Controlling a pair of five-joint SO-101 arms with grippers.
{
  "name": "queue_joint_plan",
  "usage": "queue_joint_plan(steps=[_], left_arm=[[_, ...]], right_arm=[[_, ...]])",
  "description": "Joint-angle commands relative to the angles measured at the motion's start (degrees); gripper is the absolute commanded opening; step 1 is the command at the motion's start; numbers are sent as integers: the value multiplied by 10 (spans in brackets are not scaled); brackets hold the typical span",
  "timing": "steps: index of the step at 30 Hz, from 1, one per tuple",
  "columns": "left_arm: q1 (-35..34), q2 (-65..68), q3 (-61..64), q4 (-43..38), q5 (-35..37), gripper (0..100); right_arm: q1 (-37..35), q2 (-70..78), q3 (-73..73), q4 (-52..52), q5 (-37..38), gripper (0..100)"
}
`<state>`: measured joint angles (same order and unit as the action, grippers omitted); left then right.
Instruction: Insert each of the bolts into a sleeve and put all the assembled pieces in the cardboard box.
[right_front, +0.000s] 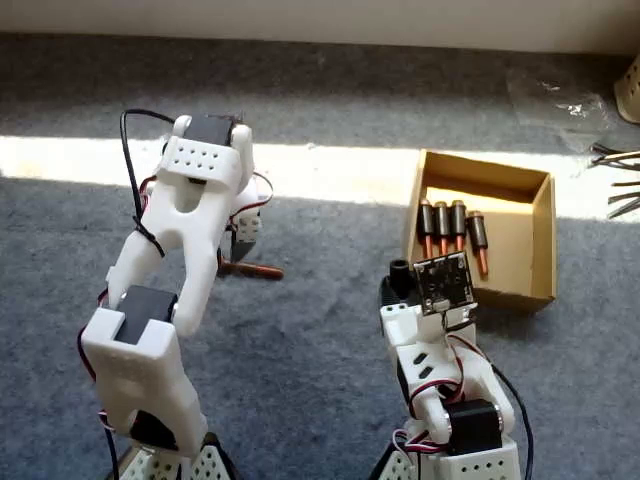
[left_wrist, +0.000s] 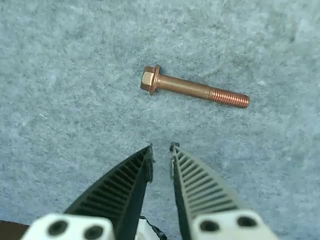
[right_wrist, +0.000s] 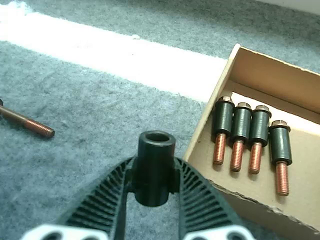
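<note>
- Holding a sleeve (right_wrist: 156, 147) upright with its bore facing up, the right gripper (right_wrist: 155, 172) has its jaws clamped on the sleeve's lower sides. This leaves the mouth free, probably so that a bolt can enter from above.
- Gripper and sleeve stand just outside the box (right_wrist: 265, 70), near its wall. Judged from this, the carry after assembly would be short.
- The bolt (left_wrist: 192, 87) lies flat on the grey carpet (right_front: 320, 400), apart from the sleeve and well clear of the box. It is the one loose bolt seen.
- The left gripper (left_wrist: 160, 148) hangs over the carpet just short of the bolt, its jaws parted by a narrow gap and grasping nothing. The tips point down near the shank, a pose that suits a descent onto it. The gap looks better matched to the shank than to the flanged head.
- Four assembled pieces (right_wrist: 250, 135) lie side by side in the box, sleeves level and threads all pointing the same way. The tidy row leaves bare floor beside it for another piece.
- Judged stage: four pieces are stowed and one pair remains. The step in hand appears to be picking up the bolt for insertion.
</note>
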<state>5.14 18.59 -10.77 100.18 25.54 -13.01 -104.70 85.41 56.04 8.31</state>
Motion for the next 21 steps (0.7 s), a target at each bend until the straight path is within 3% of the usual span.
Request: queue_joint_plan(steps=[1, 10, 21], left_arm=[[0, 5, -2, -3, 27, 71], [-10, 13, 4, -35, 196, 71], [-11, 14, 21, -61, 208, 70]], right_arm=[[6, -6, -7, -19, -2, 4], [6, -6, -7, -19, -2, 4], [6, -6, -7, -19, -2, 4]])
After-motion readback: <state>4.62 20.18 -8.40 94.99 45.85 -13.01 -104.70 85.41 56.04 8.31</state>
